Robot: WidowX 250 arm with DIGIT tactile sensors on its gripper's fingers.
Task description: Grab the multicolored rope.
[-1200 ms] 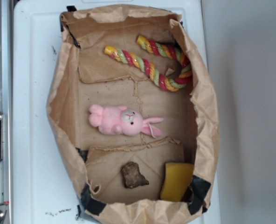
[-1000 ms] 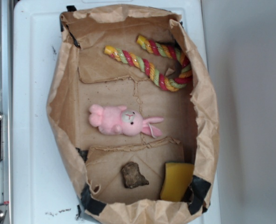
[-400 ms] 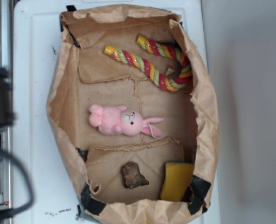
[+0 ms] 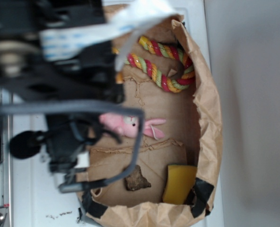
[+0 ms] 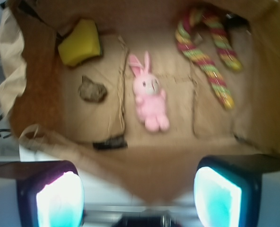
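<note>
The multicolored rope [image 4: 152,68], twisted in yellow, red-pink and green strands and bent in a U, lies at the far end of an open brown paper bag [image 4: 208,109]. In the wrist view the rope [image 5: 211,71] is at the upper right. My gripper [image 5: 137,189] is open and empty, its two pads wide apart. It hangs above the bag's left wall, well away from the rope. In the exterior view my blurred arm [image 4: 59,71] covers the bag's left side and one rope end; the fingers cannot be made out there.
A pink bunny [image 4: 130,125] lies in the bag's middle, also in the wrist view [image 5: 149,97]. A brown rock [image 4: 136,178] and a yellow sponge [image 4: 179,183] sit at the other end. The bag's walls stand up all round on a white surface [image 4: 36,189].
My arm has swung in from the left and now covers the bag's left side in the exterior view. The rope, bunny, rock and sponge have not moved.
</note>
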